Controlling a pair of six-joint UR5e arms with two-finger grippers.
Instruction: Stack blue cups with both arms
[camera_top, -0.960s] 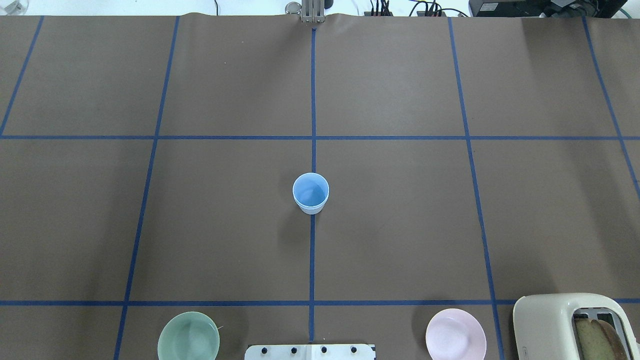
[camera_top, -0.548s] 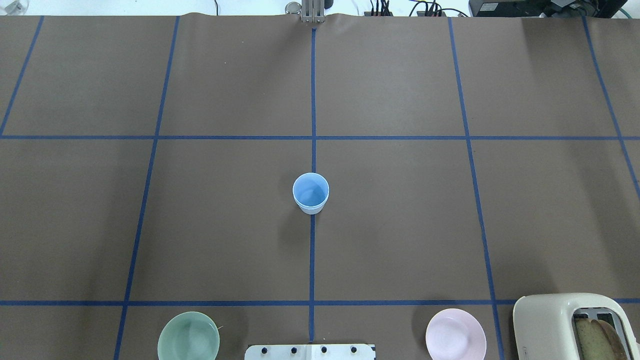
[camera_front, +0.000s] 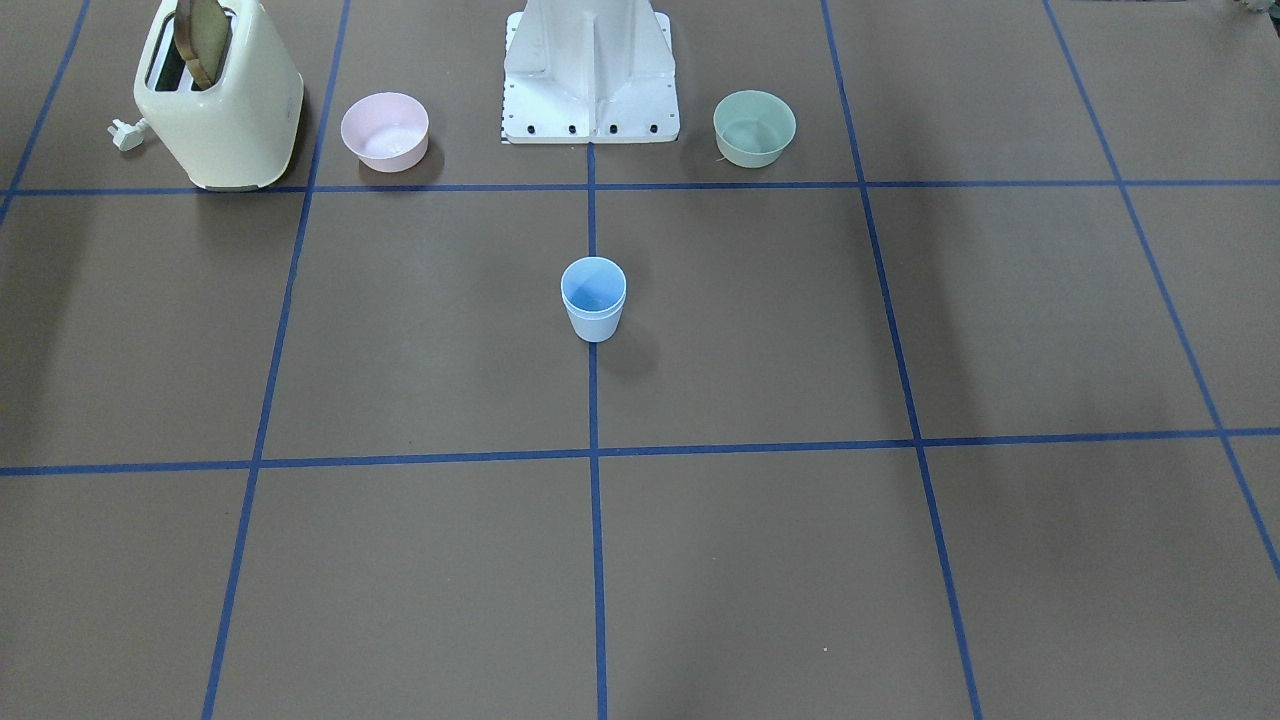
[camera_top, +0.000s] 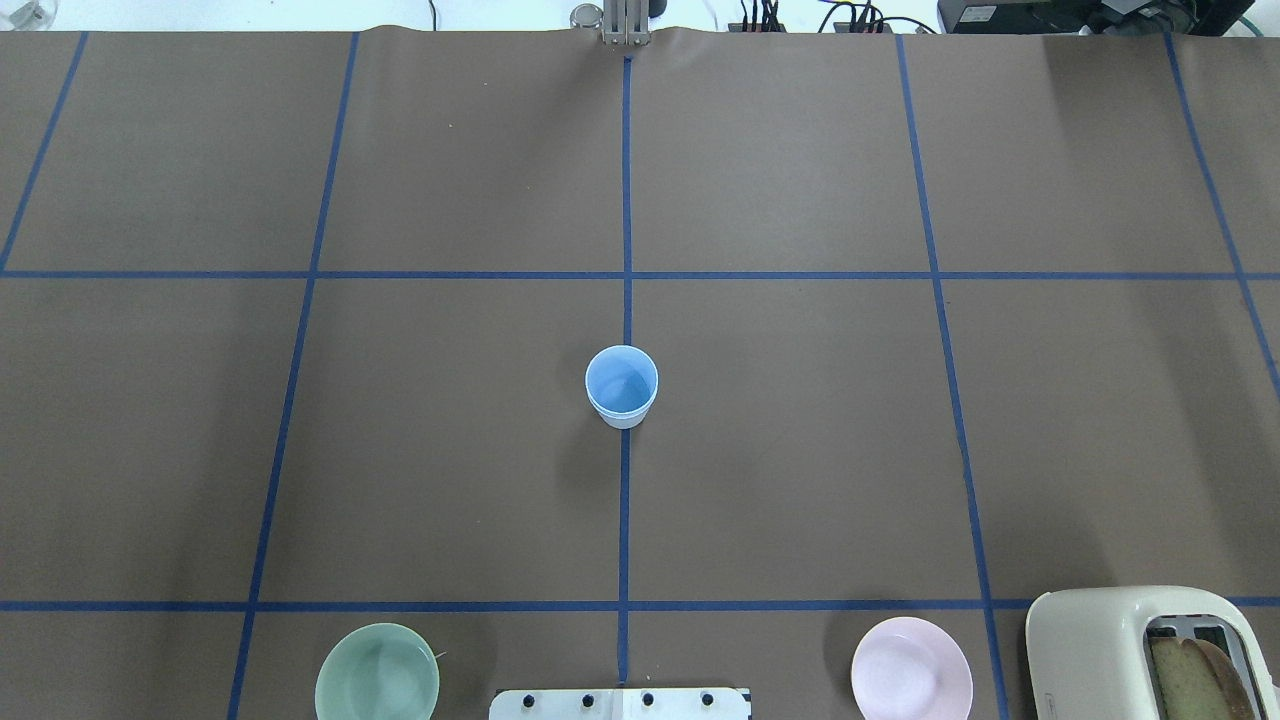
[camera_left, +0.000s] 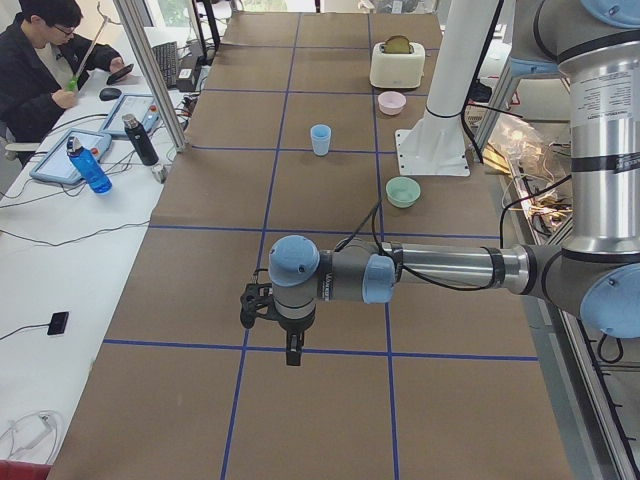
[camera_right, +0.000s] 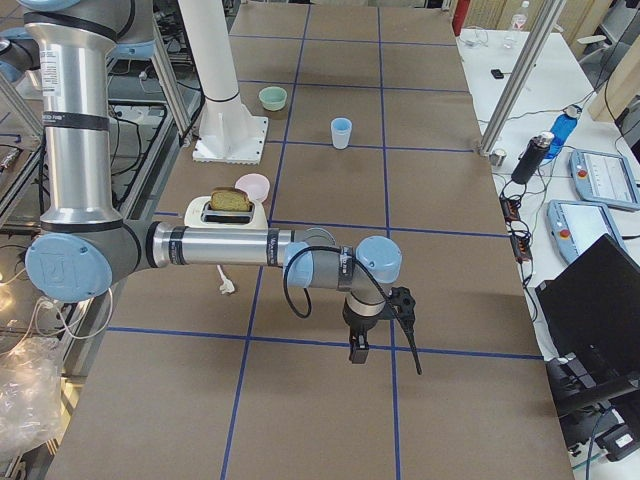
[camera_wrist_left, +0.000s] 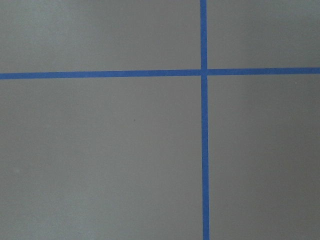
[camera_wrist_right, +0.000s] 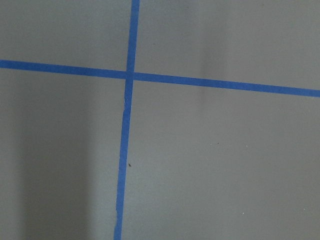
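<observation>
The blue cups (camera_top: 621, 385) stand upright on the centre tape line, one nested in the other; a double rim shows in the front-facing view (camera_front: 594, 298). They also show in the left view (camera_left: 320, 139) and the right view (camera_right: 341, 132). My left gripper (camera_left: 291, 352) hangs over the table far from the cups, seen only in the left view. My right gripper (camera_right: 358, 349) hangs over the table's other end, seen only in the right view. I cannot tell whether either is open or shut. Both wrist views show only brown table cover with blue tape lines.
A green bowl (camera_top: 377, 678) and a pink bowl (camera_top: 911, 672) sit either side of the white base pedestal (camera_front: 590, 70). A cream toaster (camera_top: 1110, 650) with bread stands beside the pink bowl. An operator (camera_left: 40, 60) sits at a side desk with bottles and tablets.
</observation>
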